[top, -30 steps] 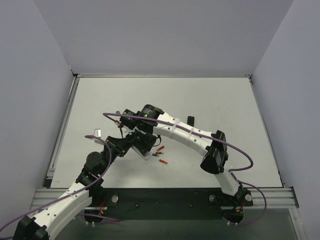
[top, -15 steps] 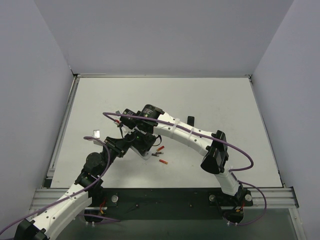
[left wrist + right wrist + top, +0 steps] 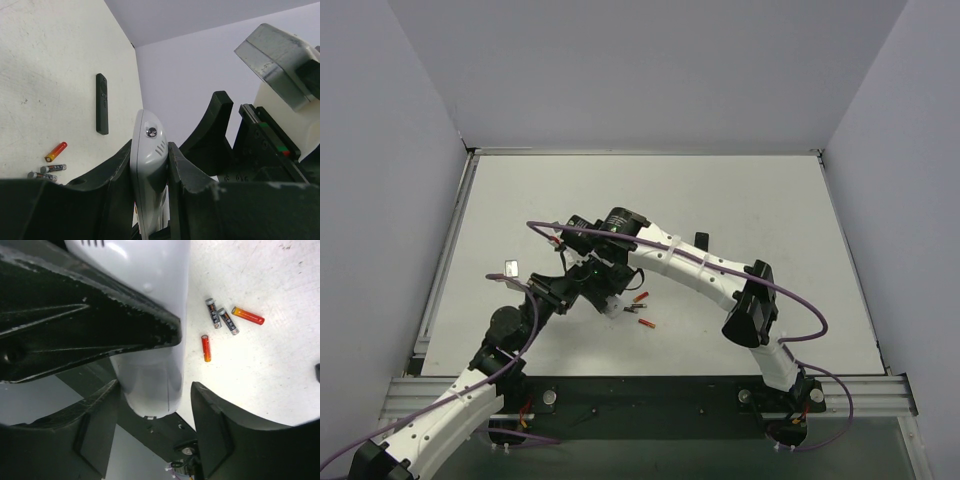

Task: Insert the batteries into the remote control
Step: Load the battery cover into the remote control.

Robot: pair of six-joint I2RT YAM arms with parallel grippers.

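My left gripper (image 3: pixel 150 149) is shut on the white remote control (image 3: pixel 147 167) and holds it on edge above the table. In the top view the remote control (image 3: pixel 611 307) shows as a white tip between the two wrists. My right gripper (image 3: pixel 155 390) stands open around the rounded end of the remote control (image 3: pixel 150 372), with a clear gap at its right finger (image 3: pixel 220 435). Two slim, dark, bluish batteries (image 3: pixel 220 316) lie side by side on the table past the remote, and also show as batteries (image 3: pixel 47 171) in the left wrist view.
Two red-orange cells (image 3: pixel 247 315) (image 3: pixel 205 348) lie beside the dark ones. A slim black remote (image 3: pixel 101 103) (image 3: pixel 701 240) lies farther back on the white table (image 3: pixel 740 200). Grey walls close in the table on three sides.
My right gripper's jaws have spread apart around the remote's end. The left gripper keeps its hold, and the left arm has shifted slightly.
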